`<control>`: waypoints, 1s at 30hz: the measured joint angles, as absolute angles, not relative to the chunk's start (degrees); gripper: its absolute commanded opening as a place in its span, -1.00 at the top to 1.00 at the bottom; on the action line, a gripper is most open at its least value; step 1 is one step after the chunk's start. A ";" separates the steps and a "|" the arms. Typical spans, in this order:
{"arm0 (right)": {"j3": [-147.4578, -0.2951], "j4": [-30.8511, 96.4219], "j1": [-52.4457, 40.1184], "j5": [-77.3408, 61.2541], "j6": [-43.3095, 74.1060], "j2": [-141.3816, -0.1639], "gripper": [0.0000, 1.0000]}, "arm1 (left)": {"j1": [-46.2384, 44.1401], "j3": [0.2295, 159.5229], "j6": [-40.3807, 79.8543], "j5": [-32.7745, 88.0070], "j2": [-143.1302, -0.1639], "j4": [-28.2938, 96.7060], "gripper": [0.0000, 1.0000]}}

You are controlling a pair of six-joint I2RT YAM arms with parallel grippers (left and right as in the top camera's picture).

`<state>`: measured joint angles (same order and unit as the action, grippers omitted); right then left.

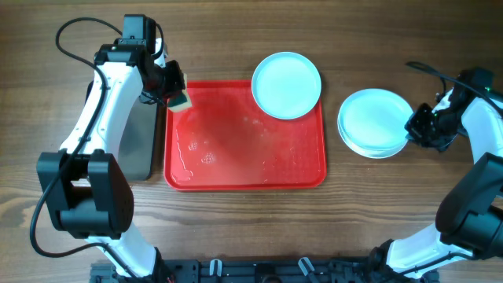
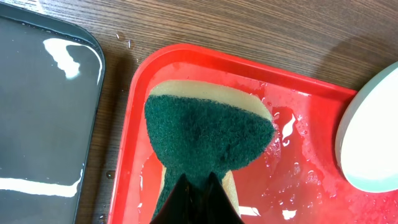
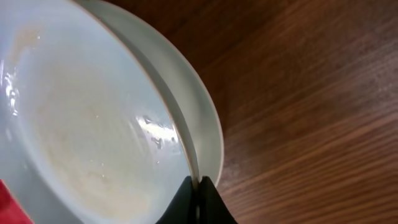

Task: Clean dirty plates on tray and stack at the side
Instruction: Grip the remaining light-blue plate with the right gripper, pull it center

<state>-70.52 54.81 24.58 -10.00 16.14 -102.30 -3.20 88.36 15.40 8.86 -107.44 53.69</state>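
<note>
our left tool (image 2: 199, 185) pinching a green sponge (image 2: 208, 127), red tray (image 1: 244, 179) corner beneath it, our right tool (image 3: 198, 186) clamped on the top plate (image 3: 87, 118) of two stacked beside the tray, third plate (image 1: 286, 85) between our tools

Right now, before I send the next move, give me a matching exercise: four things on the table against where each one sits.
Things
1. sponge
2. single plate
3. stacked plates
4. dark metal tray

Places
A. on the wood, right of the red tray
B. at the red tray's far-left corner
C. on the wood, left of the red tray
D. at the red tray's far-right corner, overlapping its rim

Pairs: 1-B, 2-D, 3-A, 4-C
</note>
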 measured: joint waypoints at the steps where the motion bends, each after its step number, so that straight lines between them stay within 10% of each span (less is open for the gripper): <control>1: -70.52 55.55 24.58 -9.85 16.12 -102.30 0.78 | -3.20 88.36 15.40 8.88 -107.44 53.69 0.92; 9: -70.76 61.32 24.38 -9.15 15.14 -101.08 -0.08 | -3.20 88.36 15.40 8.88 -107.44 53.74 0.92; 30: -79.00 40.47 -15.09 -3.97 38.85 -107.13 0.18 | -3.20 88.36 15.40 8.88 -107.44 53.78 0.92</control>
